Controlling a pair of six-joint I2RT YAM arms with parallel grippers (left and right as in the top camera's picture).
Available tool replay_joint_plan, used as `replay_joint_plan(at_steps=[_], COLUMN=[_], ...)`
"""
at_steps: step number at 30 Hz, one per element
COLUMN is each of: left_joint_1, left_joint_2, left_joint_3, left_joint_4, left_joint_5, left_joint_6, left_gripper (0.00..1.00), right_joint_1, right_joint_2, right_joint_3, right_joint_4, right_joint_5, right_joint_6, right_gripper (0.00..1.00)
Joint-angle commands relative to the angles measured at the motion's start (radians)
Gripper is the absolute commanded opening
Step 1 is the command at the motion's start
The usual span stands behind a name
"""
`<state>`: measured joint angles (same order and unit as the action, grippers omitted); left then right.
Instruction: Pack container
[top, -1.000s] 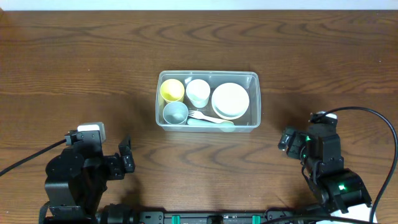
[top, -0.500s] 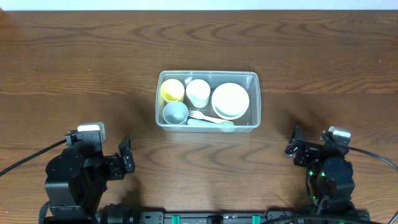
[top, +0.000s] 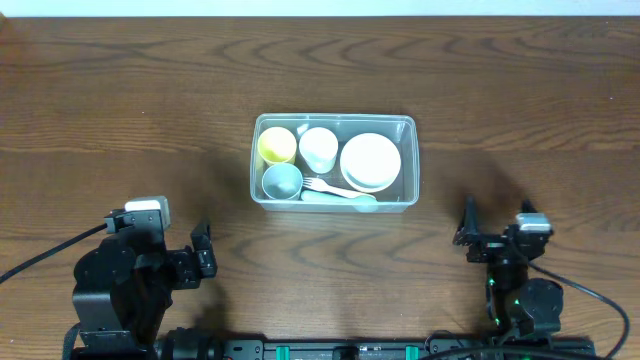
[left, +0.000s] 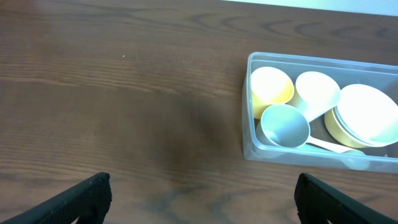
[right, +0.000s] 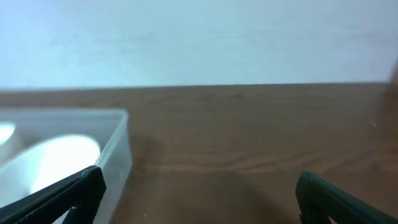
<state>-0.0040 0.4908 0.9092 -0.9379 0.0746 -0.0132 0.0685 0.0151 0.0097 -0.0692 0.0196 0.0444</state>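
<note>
Left end effector (top: 203, 250), near-left, and right end effector (top: 470, 238), near-right, both stand with jaws spread wide, gripping nothing. Farther off between them, the container (top: 408, 195) sits mid-tabletop (top: 120, 100), holding a yellow cup (top: 277, 145), white cup (top: 318, 148), grey-blue cup (top: 282, 181), white bowl (top: 370, 160) and fork (top: 322, 186).

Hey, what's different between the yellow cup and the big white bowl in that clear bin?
Colour: the yellow cup is bright yellow, the white bowl plain white.
Size: the white bowl is clearly wider across than the yellow cup.
Place: the yellow cup sits in the far left corner of the container, while the white bowl fills its right end.
Both stand upright, mouth up, look empty, and are inside the container.
</note>
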Motion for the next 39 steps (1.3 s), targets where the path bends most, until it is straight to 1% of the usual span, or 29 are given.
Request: replay_joint_plan(at_steps=[1, 34, 39], left_joint_1=[-0.002, -0.002, 0.011], left_joint_2=[0.000, 0.000, -0.028], left_joint_3=[-0.006, -0.006, -0.029], left_joint_4=[0.001, 0.000, -0.078], left_joint_5=[-0.007, -0.008, -0.010], left_joint_6=[-0.010, -0.010, -0.007], left_gripper=[0.94, 0.94, 0.94], right_joint_1=[-0.010, -0.009, -0.009], right_joint_2=[-0.010, -0.010, -0.010], right_joint_3=[-0.005, -0.005, -0.005], right_joint_4=[-0.003, -0.001, -0.001], right_joint_5=[-0.069, -0.069, -0.069], right_joint_6=[-0.121, -0.121, -0.121], right_gripper=[0.99, 0.99, 0.99])
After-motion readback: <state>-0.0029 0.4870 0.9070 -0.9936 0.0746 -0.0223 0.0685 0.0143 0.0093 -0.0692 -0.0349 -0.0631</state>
